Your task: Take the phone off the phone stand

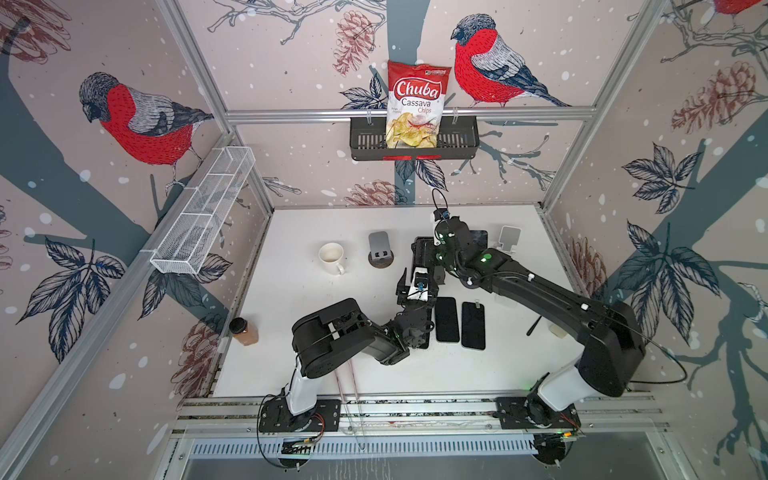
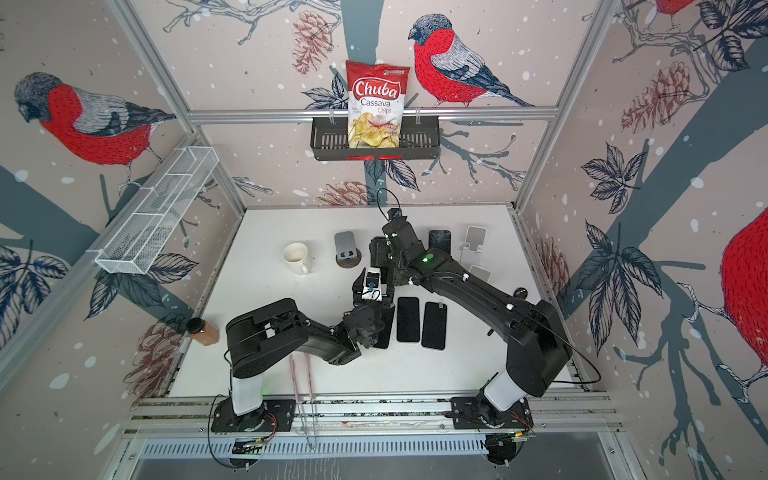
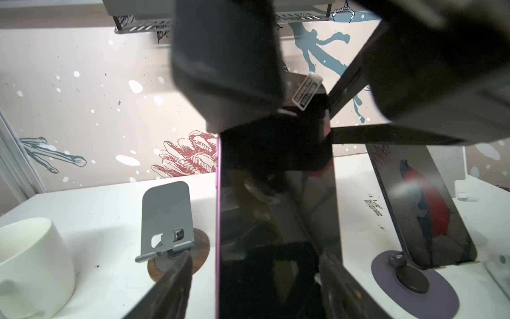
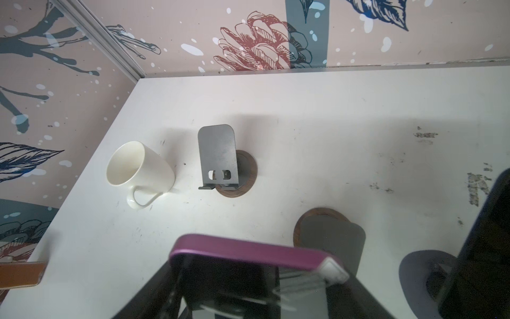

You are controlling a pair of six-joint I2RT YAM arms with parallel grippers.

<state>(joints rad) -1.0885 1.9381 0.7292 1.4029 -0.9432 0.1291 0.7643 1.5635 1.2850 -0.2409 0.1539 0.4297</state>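
While I am looking along my left gripper in the left wrist view, its two fingers are straddling the lower end of the phone at the bottom centre of the frame (whether they are pressing on its edges or standing just off them I cannot tell). The phone's long axis is running from bottom centre up to mid-frame, pink edge on the left, so it is lying straight ahead of this hand. Farther up, my right gripper is looking closed across the phone's upper end, at lower centre of the right wrist view, with the phone stand just behind it. With both hands at the phone, I am judging that the coming move is my left gripper letting go and backing away while the right keeps the phone, already up and clear of the stand.
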